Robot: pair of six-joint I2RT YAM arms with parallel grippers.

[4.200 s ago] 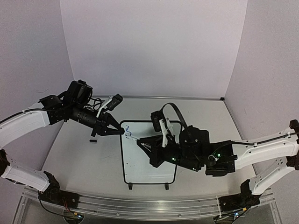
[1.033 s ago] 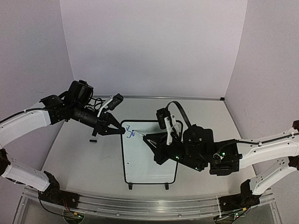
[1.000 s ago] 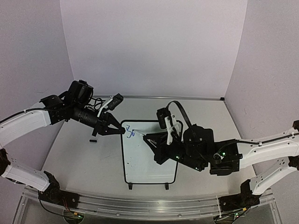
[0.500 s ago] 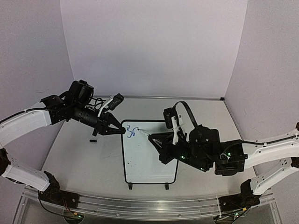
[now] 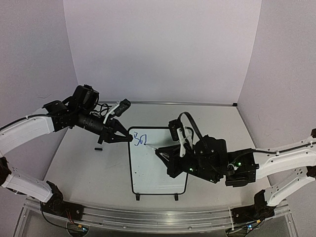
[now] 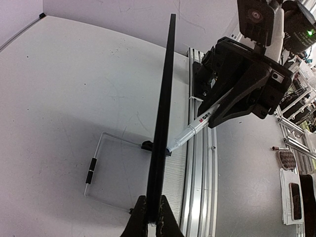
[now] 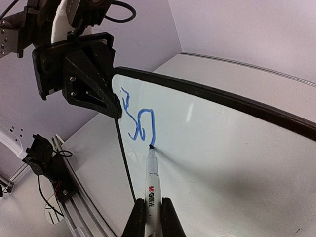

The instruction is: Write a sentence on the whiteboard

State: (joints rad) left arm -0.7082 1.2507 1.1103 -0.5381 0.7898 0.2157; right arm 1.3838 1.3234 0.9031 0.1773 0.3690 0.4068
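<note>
Top view: board sits at centre frame, slightly below the middle, on the table. It stands portrait, with two black feet at its lower edge.

Left gripper comes in from the left of the frame. Its jaws are pinched tight on the board's upper left corner. In the left wrist view the board is edge-on, running up the middle of the frame, and the left gripper at bottom centre clamps the black frame between its fingers.

Right gripper reaches in from the right of the frame, over the board's right half. Its jaws are closed on a white marker that points up-left. In the right wrist view the gripper at bottom centre holds the marker by its barrel, tip up.

Writing: a few blue strokes in the board's upper left corner, just right of the left gripper's tips. I cannot read them as letters. In the right wrist view the marker tip touches the board at the lower end of the last stroke of the writing, and the rest of the surface is white.

The left wrist view also shows the marker slanting down to the board's right face.

A small black piece lies on the table left of the board, below the left gripper. I cannot tell what it is.
</note>
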